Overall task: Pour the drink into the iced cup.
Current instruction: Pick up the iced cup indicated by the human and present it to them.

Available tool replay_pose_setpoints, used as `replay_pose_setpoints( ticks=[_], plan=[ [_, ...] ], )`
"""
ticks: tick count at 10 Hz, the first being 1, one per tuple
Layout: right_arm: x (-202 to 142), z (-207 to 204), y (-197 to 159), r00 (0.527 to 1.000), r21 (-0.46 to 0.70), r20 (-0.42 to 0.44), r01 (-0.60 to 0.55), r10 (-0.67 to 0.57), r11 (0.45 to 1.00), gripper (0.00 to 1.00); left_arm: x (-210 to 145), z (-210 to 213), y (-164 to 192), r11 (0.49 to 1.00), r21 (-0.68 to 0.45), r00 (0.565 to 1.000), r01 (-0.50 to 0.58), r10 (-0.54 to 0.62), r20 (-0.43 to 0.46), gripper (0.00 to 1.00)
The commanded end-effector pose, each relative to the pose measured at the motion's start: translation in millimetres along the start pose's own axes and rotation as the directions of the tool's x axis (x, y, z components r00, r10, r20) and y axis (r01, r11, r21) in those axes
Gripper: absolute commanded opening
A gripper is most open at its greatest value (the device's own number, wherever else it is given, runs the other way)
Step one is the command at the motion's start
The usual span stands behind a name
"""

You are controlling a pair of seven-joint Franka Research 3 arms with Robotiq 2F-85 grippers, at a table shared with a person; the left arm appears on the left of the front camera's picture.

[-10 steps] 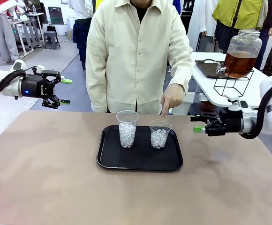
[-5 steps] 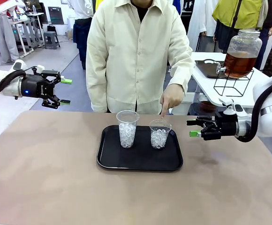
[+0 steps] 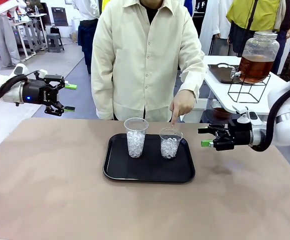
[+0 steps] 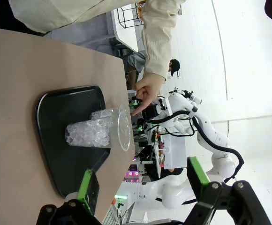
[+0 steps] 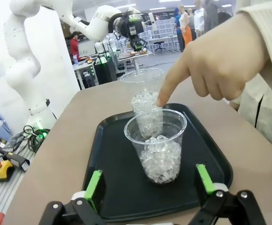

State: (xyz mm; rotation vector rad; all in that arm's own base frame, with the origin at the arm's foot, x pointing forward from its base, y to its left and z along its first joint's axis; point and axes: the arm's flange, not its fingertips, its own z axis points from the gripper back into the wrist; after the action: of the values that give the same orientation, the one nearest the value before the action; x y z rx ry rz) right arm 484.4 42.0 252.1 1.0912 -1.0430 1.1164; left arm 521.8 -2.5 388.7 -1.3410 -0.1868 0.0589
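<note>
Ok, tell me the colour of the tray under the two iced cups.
Black: the flat, round-cornered plastic tray is plain black, clearest in the front view.

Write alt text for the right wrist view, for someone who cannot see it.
A person's hand points an index finger at the nearer clear plastic ice cup, which stands before a second ice cup on a black rectangular tray on a tan table. The right gripper, open, frames the nearer cup with its green-padded fingers.
</note>
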Motion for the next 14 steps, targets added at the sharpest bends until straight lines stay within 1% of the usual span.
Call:
replay_pose_setpoints(
  ticks=[1, 5, 8, 12, 14],
  plan=[
    [-10.4, -15.9, -11.5, 0.996, 0.035, 0.014, -0.088, 0.088, 0.995, 1.00, -0.1, 0.8, -1.6, 1.000, 0.002, 1.000, 0.003, -0.003, 0.003, 1.00],
    [-24.2, -39.8, -22.1, 0.998, 0.099, 0.039, -0.058, 0.055, 0.993, 1.00, -0.1, 0.8, -1.6, 1.000, 0.002, 1.000, 0.003, -0.003, 0.003, 1.00],
    [-30.2, -52.2, -29.2, 0.998, 0.109, 0.064, -0.036, 0.029, 0.993, 1.00, -0.1, 0.8, -1.6, 1.000, 0.002, 1.000, 0.003, -0.003, 0.003, 1.00],
    [-36.8, -67.5, -35.0, 0.996, 0.083, 0.093, -0.017, 0.009, 0.996, 1.00, -0.1, 0.8, -1.6, 1.000, 0.002, 1.000, 0.003, -0.003, 0.003, 1.00],
    [-38.6, -76.0, -36.1, 0.997, 0.065, 0.077, -0.014, 0.009, 0.998, 1.00, -0.1, 0.8, -1.6, 1.000, 0.002, 1.000, 0.003, -0.003, 0.003, 1.00]
  ],
)
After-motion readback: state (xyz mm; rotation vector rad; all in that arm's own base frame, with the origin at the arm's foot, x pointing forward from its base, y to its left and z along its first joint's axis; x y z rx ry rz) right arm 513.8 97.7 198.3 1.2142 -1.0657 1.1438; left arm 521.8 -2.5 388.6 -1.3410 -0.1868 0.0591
